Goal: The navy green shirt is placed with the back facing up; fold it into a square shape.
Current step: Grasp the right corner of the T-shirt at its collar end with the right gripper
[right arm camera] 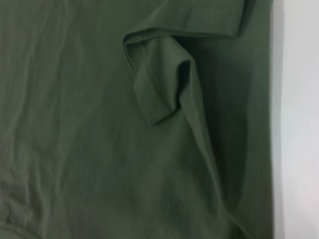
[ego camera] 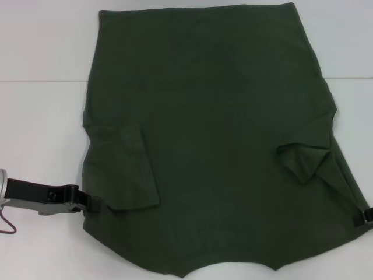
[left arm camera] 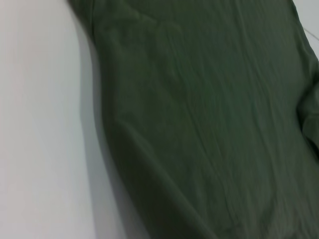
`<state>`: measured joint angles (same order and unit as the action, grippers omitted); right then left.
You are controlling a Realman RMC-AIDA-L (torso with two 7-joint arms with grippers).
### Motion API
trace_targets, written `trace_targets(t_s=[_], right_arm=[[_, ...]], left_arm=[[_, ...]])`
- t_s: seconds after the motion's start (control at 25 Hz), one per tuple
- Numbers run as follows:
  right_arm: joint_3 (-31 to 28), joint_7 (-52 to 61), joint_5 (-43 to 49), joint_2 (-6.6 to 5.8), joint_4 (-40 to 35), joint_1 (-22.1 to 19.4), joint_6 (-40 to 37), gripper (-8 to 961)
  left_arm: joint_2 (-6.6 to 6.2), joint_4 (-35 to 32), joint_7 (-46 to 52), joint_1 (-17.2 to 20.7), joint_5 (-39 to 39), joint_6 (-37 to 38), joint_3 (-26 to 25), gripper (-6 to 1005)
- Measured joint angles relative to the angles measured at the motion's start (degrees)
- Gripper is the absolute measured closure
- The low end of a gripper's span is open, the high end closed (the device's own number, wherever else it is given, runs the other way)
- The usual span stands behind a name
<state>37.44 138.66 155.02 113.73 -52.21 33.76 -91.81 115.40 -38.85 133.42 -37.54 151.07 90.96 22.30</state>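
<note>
- navy green shirt (ego camera: 221, 134) lies spread flat on the white table (ego camera: 41, 116), plain side up, filling most of the head view from far edge to near edge
- no lettering visible on the upward face
- left sleeve (ego camera: 125, 169) is folded in over the body, lying flat as a neat rectangular flap
- right sleeve (ego camera: 306, 160) is also turned in but bunched, standing up in a crumpled triangular fold
- right wrist view shows that same crumpled sleeve (right arm camera: 167, 79) close up, hem curled, on top of the shirt body (right arm camera: 75, 139)
- left wrist view shows smooth shirt cloth (left arm camera: 209, 114) with its edge running diagonally over the bare table (left arm camera: 40, 124)
- near hem of the shirt shows a curved neck notch at the bottom edge of the head view
- left gripper (ego camera: 88, 203) is low at the shirt's left edge, near the folded sleeve's near corner, black fingertips touching the cloth edge; looks pinched on the shirt edge
- right gripper (ego camera: 366, 217) is at the shirt's right edge near the near corner, only a black tip in view at the frame border; cannot tell whether fingers are apart or together
- table seam line (ego camera: 46, 80) runs across behind the shirt
</note>
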Motion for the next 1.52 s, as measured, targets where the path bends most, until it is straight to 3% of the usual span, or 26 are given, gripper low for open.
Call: trace_targets(t_s=[0.88,1.44,1.52], right_arm=[[2.0,0.0,-0.1,1.27,2.3,4.2,0.8,58],[5.5,-0.2,0.0,1.35,2.8,5.3,1.5,62],[6.3,-0.1,0.0,1.35,2.9,5.3,1.6,125]], left_arm=[[0.09,-0.2,0.0,-0.1,-0.6,0.0,0.0,960],[-0.09,-0.2,0.0,-0.1,-1.5,0.0,-0.1,959],[-0.09,-0.2,0.0,-0.1,-1.7,0.0,0.0,959]])
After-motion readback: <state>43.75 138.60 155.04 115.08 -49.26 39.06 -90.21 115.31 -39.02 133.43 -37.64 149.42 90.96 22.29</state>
